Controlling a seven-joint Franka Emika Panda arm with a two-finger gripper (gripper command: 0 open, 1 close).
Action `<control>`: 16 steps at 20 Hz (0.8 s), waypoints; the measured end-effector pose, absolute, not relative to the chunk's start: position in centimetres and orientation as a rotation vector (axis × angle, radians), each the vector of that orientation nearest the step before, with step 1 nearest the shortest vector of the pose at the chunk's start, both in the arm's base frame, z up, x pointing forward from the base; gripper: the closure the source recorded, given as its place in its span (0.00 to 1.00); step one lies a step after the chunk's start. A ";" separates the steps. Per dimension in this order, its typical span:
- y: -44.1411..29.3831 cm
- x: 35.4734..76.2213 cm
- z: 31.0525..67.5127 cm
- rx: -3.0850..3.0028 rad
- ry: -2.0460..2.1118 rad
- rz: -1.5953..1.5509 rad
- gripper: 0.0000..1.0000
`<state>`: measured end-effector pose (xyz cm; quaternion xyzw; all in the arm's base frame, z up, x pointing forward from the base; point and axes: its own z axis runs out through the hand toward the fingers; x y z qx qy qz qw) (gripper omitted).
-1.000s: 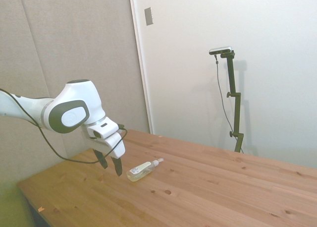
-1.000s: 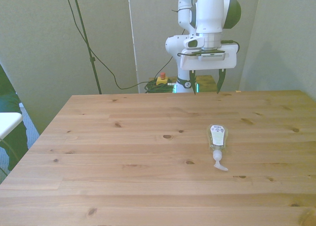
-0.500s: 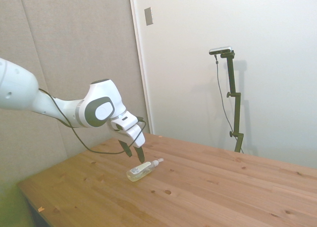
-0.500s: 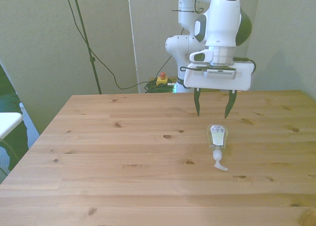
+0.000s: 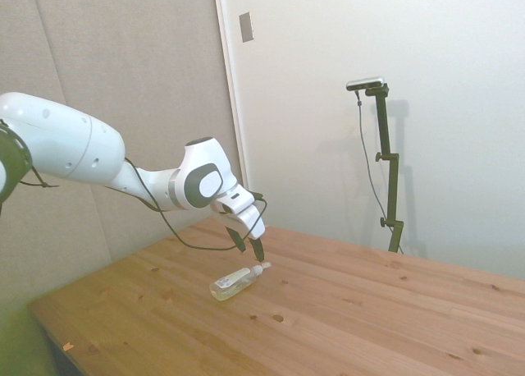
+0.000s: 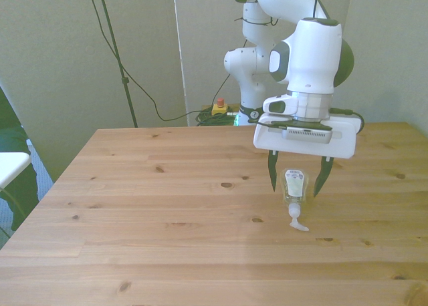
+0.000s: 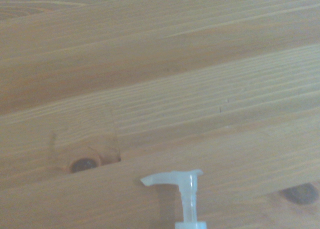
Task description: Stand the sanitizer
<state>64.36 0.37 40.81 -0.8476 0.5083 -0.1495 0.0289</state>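
Note:
The sanitizer (image 6: 294, 188) lies flat on the wooden table (image 6: 167, 212), a small clear bottle with yellowish liquid and a pale label, its white pump nozzle (image 6: 297, 220) pointing toward the table's near edge in the front view. In the side view the sanitizer (image 5: 233, 282) lies near the table's left part. My gripper (image 6: 297, 183) hangs open just above the bottle, not touching it. In the side view the gripper (image 5: 249, 246) sits over the nozzle end. The wrist view shows only the nozzle (image 7: 179, 183) against the wood.
Black cables and a thin stand (image 6: 120, 59) rise behind the table at the front view's left. A white object's edge (image 6: 10, 166) shows beside the table's left side. Bare wood (image 6: 154, 252) spreads around the bottle.
The arm has reached out from near its base and come down. The open gripper went from behind the sanitizer to hovering above it. The bottle has not moved.

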 end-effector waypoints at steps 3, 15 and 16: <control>0.1 65.9 39.3 -2.623 1.581 -0.451 0.00; -0.6 67.2 35.5 -2.656 1.623 -0.378 1.00; -0.5 67.2 35.3 -2.659 1.622 -0.374 1.00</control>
